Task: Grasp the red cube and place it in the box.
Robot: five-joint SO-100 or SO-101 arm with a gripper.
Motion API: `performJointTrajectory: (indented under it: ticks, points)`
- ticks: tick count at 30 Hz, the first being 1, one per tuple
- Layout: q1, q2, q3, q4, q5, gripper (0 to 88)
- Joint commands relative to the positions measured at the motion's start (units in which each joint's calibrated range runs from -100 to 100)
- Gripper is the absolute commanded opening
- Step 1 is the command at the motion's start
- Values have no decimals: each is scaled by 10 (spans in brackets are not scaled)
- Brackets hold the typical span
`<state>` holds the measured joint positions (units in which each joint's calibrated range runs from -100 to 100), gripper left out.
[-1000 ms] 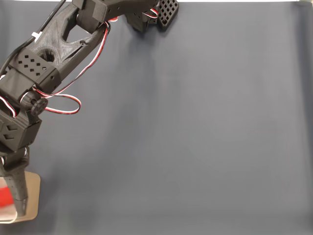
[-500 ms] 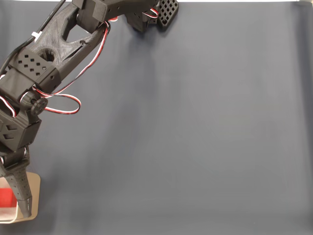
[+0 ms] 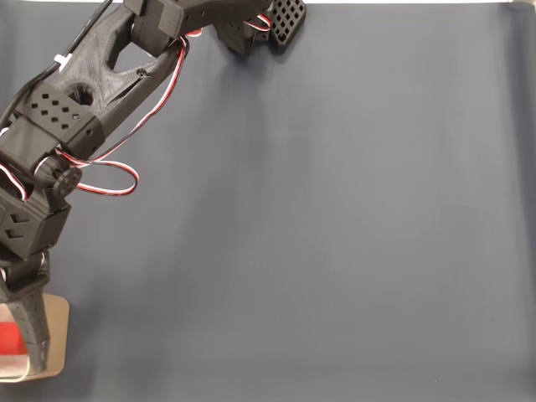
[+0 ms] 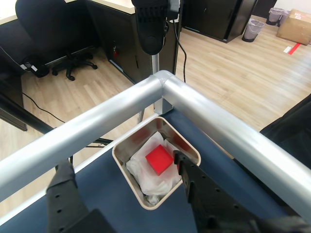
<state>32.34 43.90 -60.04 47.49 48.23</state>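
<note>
Inside the box, on crumpled white lining, sits the red cube; fingers spread wide, empty, above the rim. Lift straight up so neither finger clips the rim.

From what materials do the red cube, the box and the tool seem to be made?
The red cube: plain matte faces with no shine, maybe plastic or foam; the look leaves it open. The box: smooth beige wall with a thin rim and rounded corners, probably moulded plastic; its white lining is crumpled like paper or cloth. The tool: black, with fine layered ridges on its fingers, likely 3D-printed plastic.
</note>
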Motion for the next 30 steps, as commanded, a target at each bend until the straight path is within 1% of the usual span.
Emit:
performJointTrajectory:
  ticks: [1,4,5,6,14,30]
  points:
    - [-4,-54,-12,-15,1,261]
    - [-7,-68,0,-15,5,65]
    - [-9,-74,5,-15,5,21]
    - [-10,-80,11,-15,4,0]
    - [-46,-176,101,-5,-8,0]
    - [-196,-452,422,-10,-27,0]
